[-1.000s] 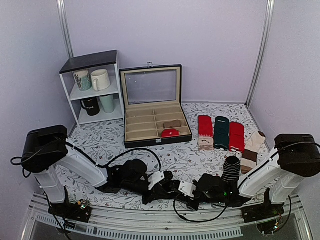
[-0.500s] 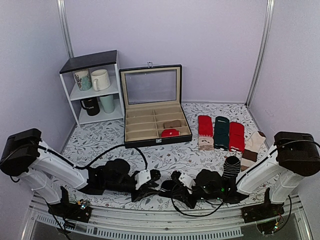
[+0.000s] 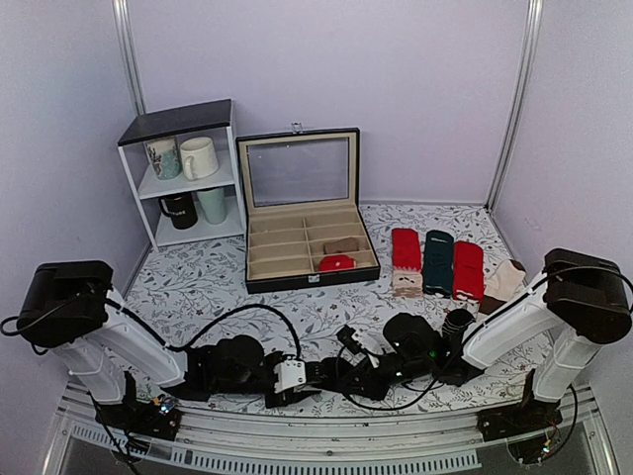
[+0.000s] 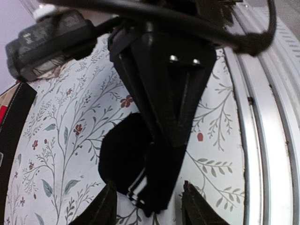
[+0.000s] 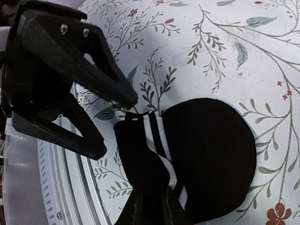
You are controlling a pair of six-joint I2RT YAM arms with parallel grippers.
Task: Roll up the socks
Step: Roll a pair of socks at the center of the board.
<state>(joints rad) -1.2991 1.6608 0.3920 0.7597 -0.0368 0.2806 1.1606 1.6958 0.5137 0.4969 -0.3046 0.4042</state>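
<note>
The black socks (image 5: pixel 211 150), with white bands (image 5: pixel 161 145) across the cuff, lie bunched on the flowered table near its front edge. They also show in the top view (image 3: pixel 329 374) and in the left wrist view (image 4: pixel 124 154). My right gripper (image 5: pixel 152 206) is shut on a folded part of the cuff, low over the table (image 3: pixel 348 372). My left gripper (image 4: pixel 150 208) is open, one finger on each side of the cuff end, facing the right gripper (image 3: pixel 305 375).
The metal rail (image 3: pixel 326 435) runs just in front of the socks. A black sock with thin white stripes (image 3: pixel 457 327) lies to the right, and red and dark green socks (image 3: pixel 435 259) behind it. An open box (image 3: pixel 307 242) and a mug shelf (image 3: pixel 183 173) stand at the back.
My right gripper has closed on the sock cuff. My left gripper has pulled back left, and its arm has swung round. The two now face each other closely.
</note>
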